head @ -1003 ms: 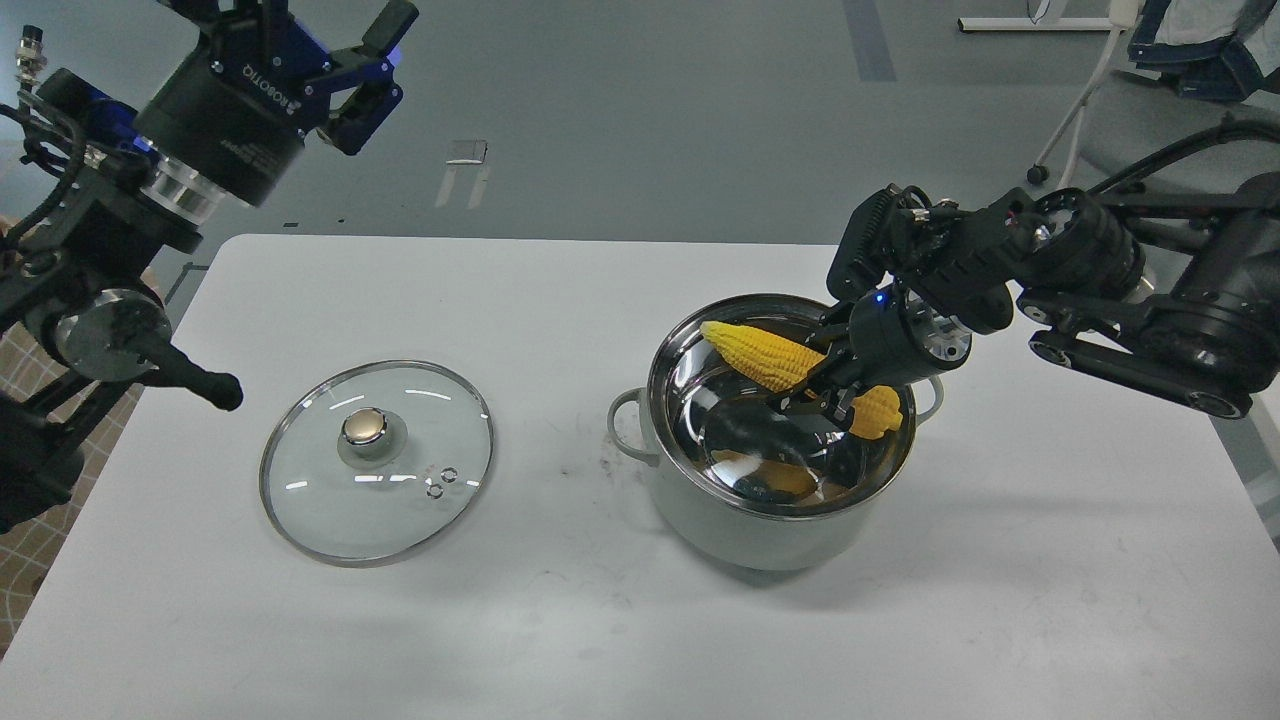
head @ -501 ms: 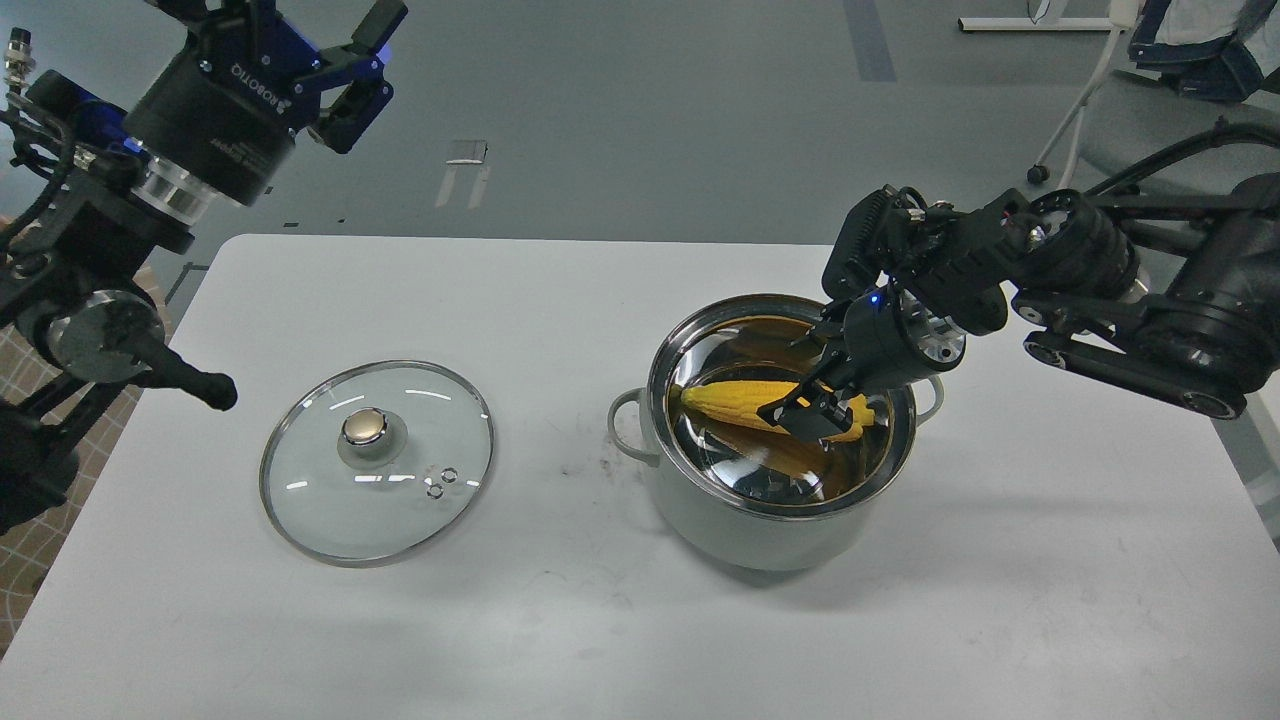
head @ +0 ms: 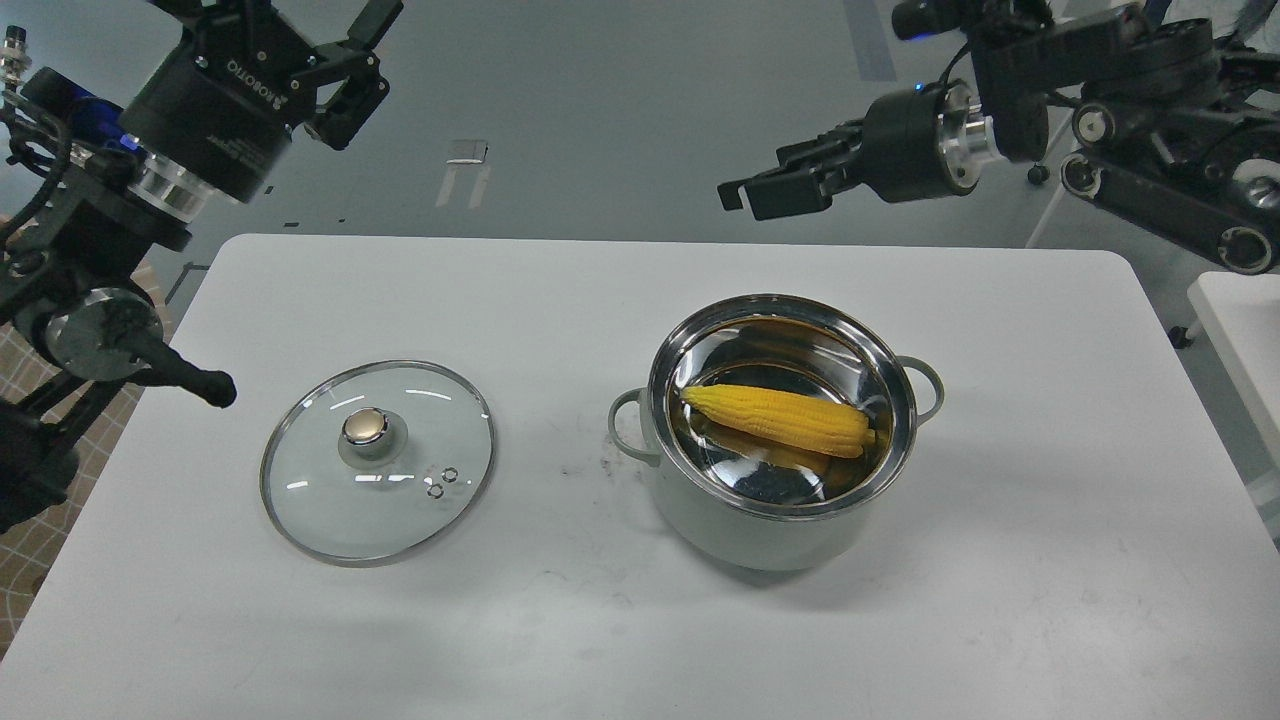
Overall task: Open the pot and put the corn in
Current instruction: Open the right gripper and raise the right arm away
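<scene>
You've got bright, even overhead light, soft shadows under the pot point(head: 760, 520), glare on its steel; edges maybe slightly soft.

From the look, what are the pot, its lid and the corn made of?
Pot: likely metal, a matte grey-green coat outside, polished steel inside that mirrors the cob.
Lid: clear glass, since the table shows through it, with a metal rim and a shiny knob.
Corn: evenly bright yellow; it may be plastic, though I cannot be sure.

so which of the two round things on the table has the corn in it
The pale grey-green steel-lined pot on the right: the yellow corn cob lies inside it. The round glass lid, to its left, lies flat, knob up.
</scene>
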`<act>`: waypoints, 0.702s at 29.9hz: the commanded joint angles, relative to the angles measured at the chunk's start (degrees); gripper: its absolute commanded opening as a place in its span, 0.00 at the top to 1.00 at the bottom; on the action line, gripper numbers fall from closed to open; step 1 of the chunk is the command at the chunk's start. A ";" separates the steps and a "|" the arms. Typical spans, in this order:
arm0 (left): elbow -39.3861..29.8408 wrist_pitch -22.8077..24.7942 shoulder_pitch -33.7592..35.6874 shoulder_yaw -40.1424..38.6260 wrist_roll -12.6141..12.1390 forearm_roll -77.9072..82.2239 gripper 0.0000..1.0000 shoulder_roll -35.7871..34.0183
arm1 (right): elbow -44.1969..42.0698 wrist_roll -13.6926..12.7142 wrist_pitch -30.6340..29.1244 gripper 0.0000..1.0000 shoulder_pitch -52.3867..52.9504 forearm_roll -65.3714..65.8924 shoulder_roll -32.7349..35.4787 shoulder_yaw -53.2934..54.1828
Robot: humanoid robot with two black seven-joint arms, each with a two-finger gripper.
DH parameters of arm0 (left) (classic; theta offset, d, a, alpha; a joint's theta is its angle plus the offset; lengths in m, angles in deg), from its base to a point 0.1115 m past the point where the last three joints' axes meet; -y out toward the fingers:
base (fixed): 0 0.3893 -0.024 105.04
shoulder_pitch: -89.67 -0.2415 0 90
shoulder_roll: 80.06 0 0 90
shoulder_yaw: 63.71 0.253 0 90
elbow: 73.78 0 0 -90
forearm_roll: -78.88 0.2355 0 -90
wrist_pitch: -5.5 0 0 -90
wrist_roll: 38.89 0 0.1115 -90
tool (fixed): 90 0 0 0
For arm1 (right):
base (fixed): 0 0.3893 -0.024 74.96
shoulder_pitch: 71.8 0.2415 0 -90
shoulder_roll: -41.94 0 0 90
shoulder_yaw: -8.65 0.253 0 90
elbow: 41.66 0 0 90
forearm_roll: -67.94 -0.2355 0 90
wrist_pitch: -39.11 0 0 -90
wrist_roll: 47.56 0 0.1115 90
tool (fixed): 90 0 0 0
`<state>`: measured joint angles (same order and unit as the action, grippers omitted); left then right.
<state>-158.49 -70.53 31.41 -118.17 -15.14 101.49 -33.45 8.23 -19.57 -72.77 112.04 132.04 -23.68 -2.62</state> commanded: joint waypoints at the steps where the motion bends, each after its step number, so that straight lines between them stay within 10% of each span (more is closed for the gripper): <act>1: 1.29 -0.17 -0.01 -0.03 0.07 0.16 0.03 0.84 | -5.40 0.01 -0.44 0.08 1.07 -10.47 1.46 1.16; 10: 10.42 -0.08 0.87 -0.56 -0.54 0.16 0.02 5.67 | -14.80 0.01 0.61 0.00 -7.43 -34.71 5.59 7.48; 17: 21.75 0.71 4.99 -0.83 -9.50 -0.37 0.02 14.27 | -15.43 0.01 2.11 0.00 -20.26 -50.11 5.77 16.34; 21: 29.59 4.30 6.05 -0.74 -9.95 -0.02 0.02 17.98 | -15.52 0.01 1.49 0.00 -28.53 -51.18 4.98 25.93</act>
<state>-133.96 -69.25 36.72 -119.02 -24.62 101.31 -17.64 -7.22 -19.58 -70.93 88.91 81.81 -18.01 16.91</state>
